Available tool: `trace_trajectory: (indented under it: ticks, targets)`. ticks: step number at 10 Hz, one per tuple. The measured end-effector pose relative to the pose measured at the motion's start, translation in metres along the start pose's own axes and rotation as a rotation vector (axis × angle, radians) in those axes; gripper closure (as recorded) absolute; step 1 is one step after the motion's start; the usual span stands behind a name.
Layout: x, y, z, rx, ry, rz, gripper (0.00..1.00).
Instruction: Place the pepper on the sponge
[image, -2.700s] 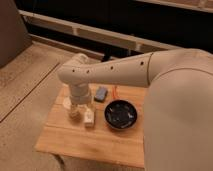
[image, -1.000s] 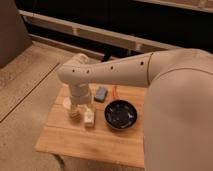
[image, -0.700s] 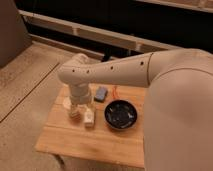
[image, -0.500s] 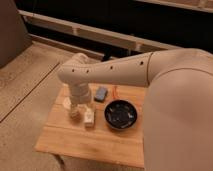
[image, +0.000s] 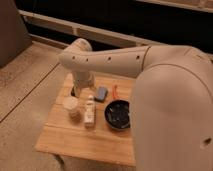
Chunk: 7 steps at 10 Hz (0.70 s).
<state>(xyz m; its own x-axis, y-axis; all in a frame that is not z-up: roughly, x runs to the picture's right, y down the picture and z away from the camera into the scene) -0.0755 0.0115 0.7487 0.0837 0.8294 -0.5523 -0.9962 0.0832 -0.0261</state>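
**A:** Where does the pepper (image: 116, 91) lie?

**B:** Flat on the counter (image: 75, 142), just beside the sponge (image: 101, 93), on its right in the camera view. It is not on the sponge, so as things lie the goal is not met.

**A:** And the claw (image: 79, 91)?

**B:** High over the far-left part of the counter, under the white arm (image: 107, 57), on the other side of the sponge from the pepper. I cannot tell whether it is apart or together, because the wrist covers it. Nothing red shows at it.

**A:** So what is left?

**B:** In my judgement, the whole carry. The pepper must be gripped, lifted and set on top of the sponge. The way is short, since the two lie near each other.

**A:** Anything in the way?

**B:** A black bowl (image: 118, 114) sits just in front of the pepper. A white cup (image: 71, 106) and a white bottle (image: 89, 111) stand close to the claw. The sponge lies between claw and pepper, so a reach across could nudge it.
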Motion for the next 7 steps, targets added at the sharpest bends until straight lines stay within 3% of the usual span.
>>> trace_trajectory:
  ticks: [4,7]
  targets:
    - [-0.006,-0.063,0.032,-0.007,0.061,0.137,0.35]
    - [-0.007,-0.058,0.032,-0.015,0.057,0.132,0.35]
